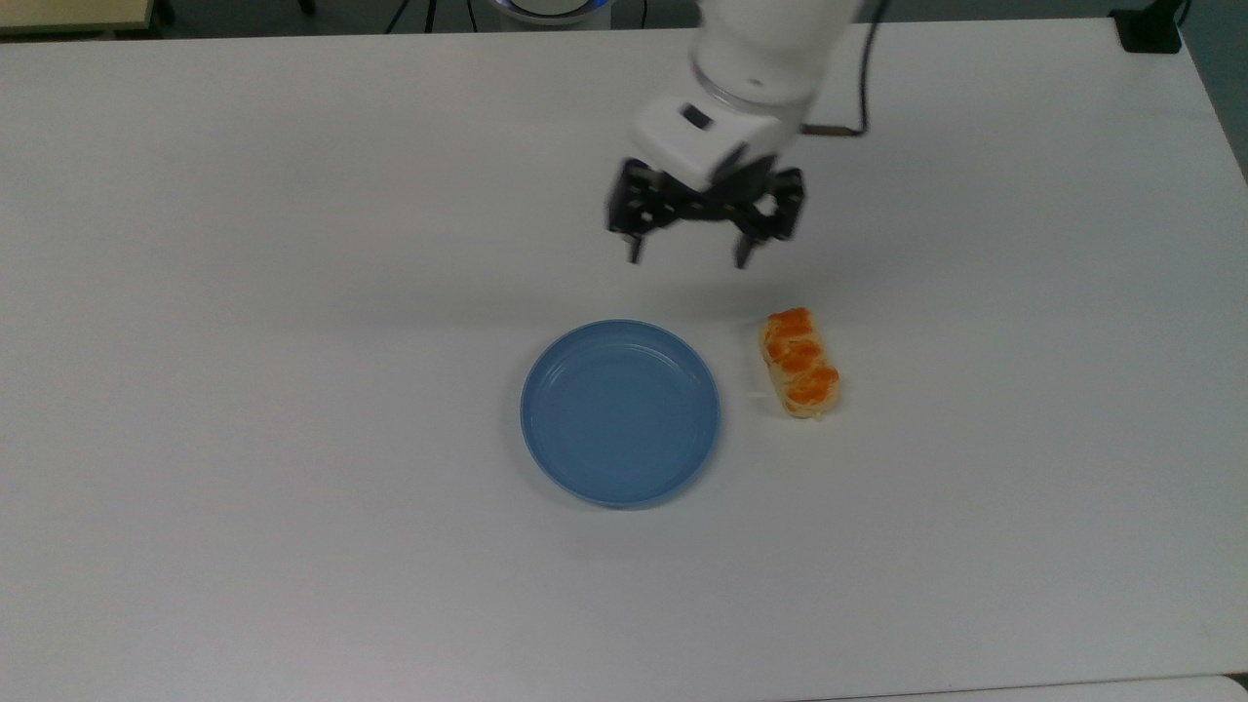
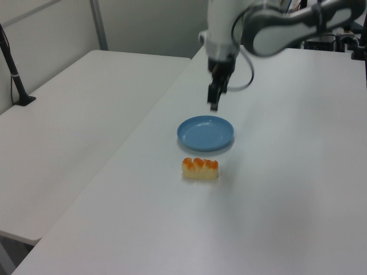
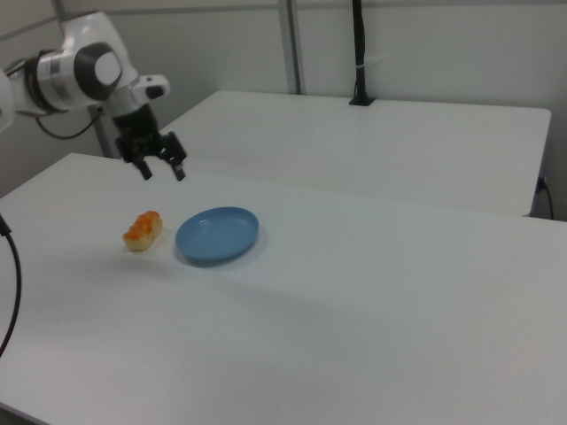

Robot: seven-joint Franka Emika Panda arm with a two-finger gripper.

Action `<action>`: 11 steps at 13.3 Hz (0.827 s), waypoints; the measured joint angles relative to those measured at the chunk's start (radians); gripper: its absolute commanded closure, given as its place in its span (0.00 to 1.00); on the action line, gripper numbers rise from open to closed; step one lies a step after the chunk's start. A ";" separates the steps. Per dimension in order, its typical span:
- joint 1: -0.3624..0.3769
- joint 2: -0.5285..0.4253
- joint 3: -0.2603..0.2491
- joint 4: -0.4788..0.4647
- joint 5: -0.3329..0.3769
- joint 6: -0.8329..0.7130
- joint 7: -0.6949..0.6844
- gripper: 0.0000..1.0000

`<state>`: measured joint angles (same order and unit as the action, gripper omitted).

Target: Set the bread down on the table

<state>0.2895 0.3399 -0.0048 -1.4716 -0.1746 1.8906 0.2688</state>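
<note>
The bread [image 1: 799, 363] lies flat on the table [image 1: 292, 244], glazed bumps facing up, just beside the blue plate [image 1: 620, 412] on the top view's right, with a narrow strip of bare tabletop between the two. In the left view the loaf [image 2: 200, 168] sits nearer the camera than the plate [image 2: 205, 132], and in the right view it [image 3: 143, 230] rests to the right view's left of the plate [image 3: 217, 235]. Nothing touches it.

The gripper [image 1: 690, 257] hangs in the air well apart from the bread, above the bare table beyond the plate as the top view shows it. Its two black fingers [image 1: 635, 249] are spread wide, pointing down, and hold nothing. In the left view the claw [image 2: 214, 104] hovers above the far side of the plate, and in the right view it [image 3: 165, 171] is up and behind the loaf, its fingers clearly parted.

The white arm [image 2: 275, 28] reaches in from the left view's upper right, with a dark cable looping by the wrist. A second white table [image 3: 372, 142] stands alongside, a black post [image 3: 359, 53] mounted at its far edge
</note>
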 measured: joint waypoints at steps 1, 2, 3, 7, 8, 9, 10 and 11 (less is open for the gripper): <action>-0.034 -0.026 0.000 -0.001 0.001 -0.033 -0.040 0.00; -0.066 -0.049 -0.001 -0.001 0.009 -0.067 -0.080 0.00; -0.114 -0.084 -0.001 -0.001 0.038 -0.121 -0.148 0.00; -0.237 -0.202 -0.004 -0.001 0.123 -0.278 -0.271 0.00; -0.258 -0.231 -0.004 -0.006 0.130 -0.299 -0.282 0.00; -0.269 -0.255 -0.004 -0.015 0.133 -0.311 -0.285 0.00; -0.274 -0.275 -0.004 -0.027 0.133 -0.314 -0.285 0.00; -0.275 -0.288 -0.004 -0.040 0.133 -0.314 -0.285 0.00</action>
<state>0.0144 0.0522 -0.0086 -1.5118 -0.0412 1.5768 -0.0160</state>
